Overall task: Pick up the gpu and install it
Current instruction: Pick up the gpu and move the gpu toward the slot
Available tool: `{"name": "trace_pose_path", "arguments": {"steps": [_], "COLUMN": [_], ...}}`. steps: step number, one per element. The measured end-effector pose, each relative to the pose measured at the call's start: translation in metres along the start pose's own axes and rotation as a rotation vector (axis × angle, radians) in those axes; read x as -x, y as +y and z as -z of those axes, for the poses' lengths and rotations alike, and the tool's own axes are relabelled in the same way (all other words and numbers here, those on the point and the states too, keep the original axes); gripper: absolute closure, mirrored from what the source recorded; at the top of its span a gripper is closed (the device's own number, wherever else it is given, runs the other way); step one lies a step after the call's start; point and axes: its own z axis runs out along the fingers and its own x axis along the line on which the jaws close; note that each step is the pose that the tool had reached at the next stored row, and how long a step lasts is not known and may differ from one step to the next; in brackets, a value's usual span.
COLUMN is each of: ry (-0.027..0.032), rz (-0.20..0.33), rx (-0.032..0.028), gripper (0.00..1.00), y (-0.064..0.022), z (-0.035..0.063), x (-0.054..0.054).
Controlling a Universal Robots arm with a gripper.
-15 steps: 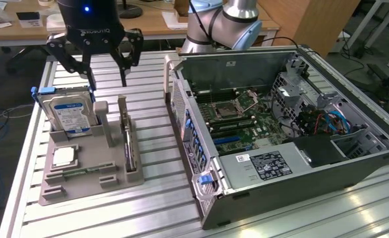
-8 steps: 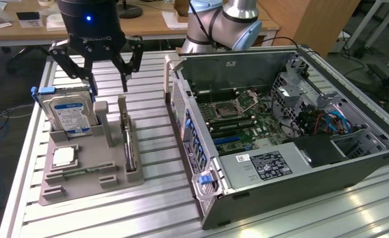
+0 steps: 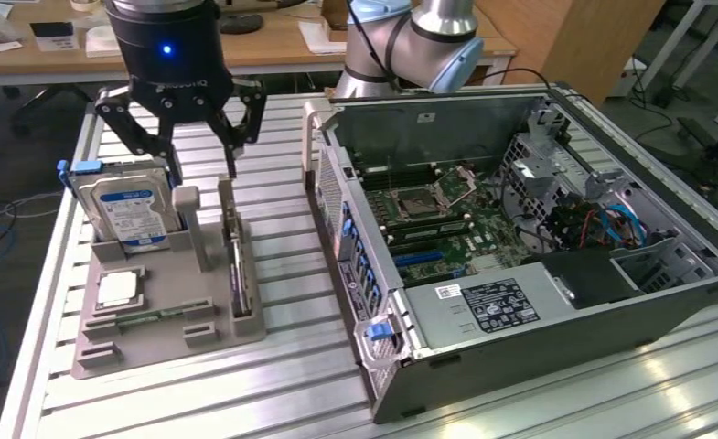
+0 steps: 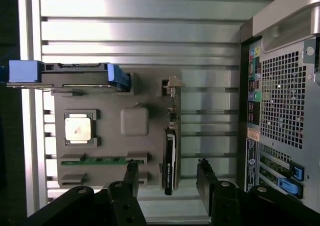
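Aluminium slats of the work table point(image 3: 273, 393) run across the foreground. They carry an open computer case point(image 3: 578, 334) on the exterior view's right, laid on its side with the labelled power supply point(image 3: 493, 306) closest to the camera and the green motherboard point(image 3: 456, 233) exposed behind it.

Just beside the case, on the exterior view's left, sits a grey parts holder point(image 3: 151, 347). A square processor point(image 3: 117, 290) lies flat in one of its pockets, with a narrow green memory stick point(image 3: 151, 318) in a slot near it.

The gpu point(image 3: 235, 265) stands on its long edge in the slot along the holder's side nearest the case, not yet lifted out. Seen from the wrist view it is a thin dark strip, with its pale metal bracket at the end away from the gripper.

At the holder's far corner a silver hard drive point(image 3: 127, 210) with a blue label stands upright between blue rails.

Above the far end of the holder hangs the black gripper point(image 3: 200, 172), a blue light glowing on its body. Its fingers point(image 4: 131, 178) are spread wide and hold nothing. In the wrist view they stand on either side of the card's line, with a gap showing on each side, and neither is pressed against the card.

Beyond the table rise the grey and blue joints of the robot arm point(image 3: 401, 46), and behind them a wooden desk point(image 3: 273, 50) strewn with papers.
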Motion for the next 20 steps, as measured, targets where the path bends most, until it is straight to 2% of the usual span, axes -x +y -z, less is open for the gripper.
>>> {"name": "trace_pose_path", "arguments": {"steps": [11,20], "ry": [-0.0001,-0.0001], "rz": [0.000,0.000], "rx": [-0.0022,-0.0037], "gripper": [0.41,0.41], "y": [-0.0015,-0.0101], "z": [-0.0128,-0.0263], "x": [0.000,-0.001]}}
